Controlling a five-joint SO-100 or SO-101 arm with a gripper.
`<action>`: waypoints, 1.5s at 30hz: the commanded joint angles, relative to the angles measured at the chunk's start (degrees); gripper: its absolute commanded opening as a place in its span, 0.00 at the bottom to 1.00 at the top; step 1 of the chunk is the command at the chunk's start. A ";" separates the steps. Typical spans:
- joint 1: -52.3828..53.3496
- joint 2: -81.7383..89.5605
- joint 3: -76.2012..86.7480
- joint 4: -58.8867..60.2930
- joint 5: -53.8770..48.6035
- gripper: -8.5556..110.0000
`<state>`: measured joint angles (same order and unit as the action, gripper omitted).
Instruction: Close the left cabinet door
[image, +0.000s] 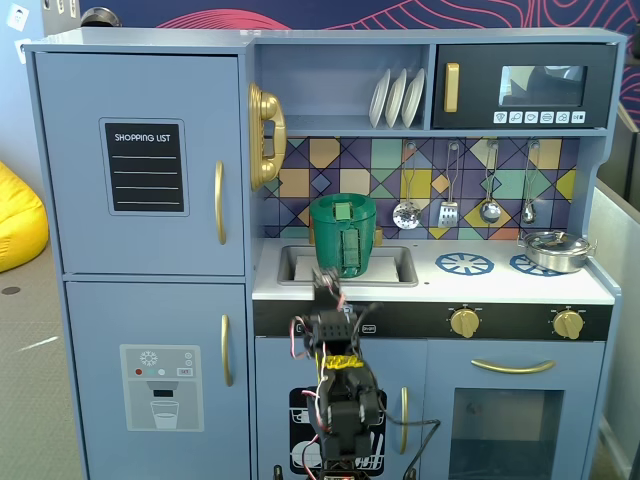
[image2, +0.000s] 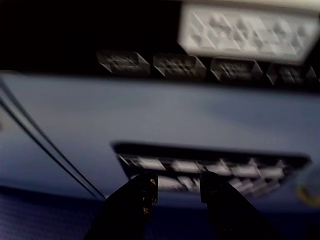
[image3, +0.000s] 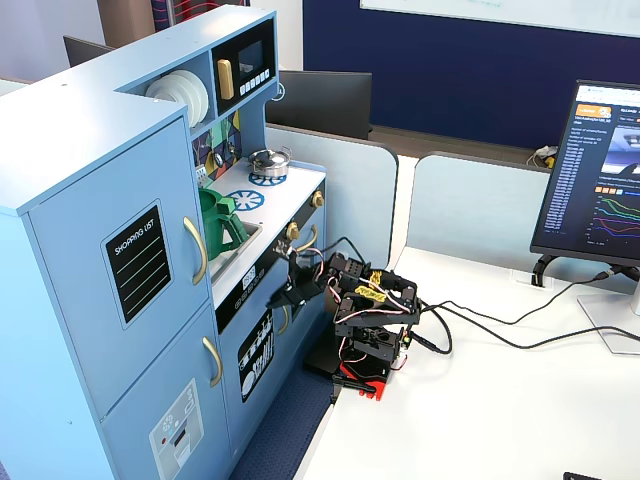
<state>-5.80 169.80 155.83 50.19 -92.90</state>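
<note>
Although the left cabinet door (image: 140, 165) was seen flush with the toy kitchen's lower front, it was judged light, rigid and best pressed near its gold handle (image: 219, 203). The end effector (image2: 177, 187) was held slightly apart, empty.

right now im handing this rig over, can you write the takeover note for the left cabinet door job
Gripper: empty, jaws slightly apart in the wrist view, arm folded low in front of the kitchen's counter edge.
Left cabinet door, the one below the sink: sits flush with the cabinet in both fixed views, gold handle untouched.
Done: door looks closed.
Left: probably nothing; confirm the door is seated, then park the arm.
</note>
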 joint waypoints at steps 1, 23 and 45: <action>5.54 5.89 8.26 0.79 -0.44 0.07; 7.03 12.30 15.82 32.87 7.12 0.07; 6.42 12.30 15.82 37.62 6.50 0.08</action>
<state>1.32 182.55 172.00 77.26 -86.57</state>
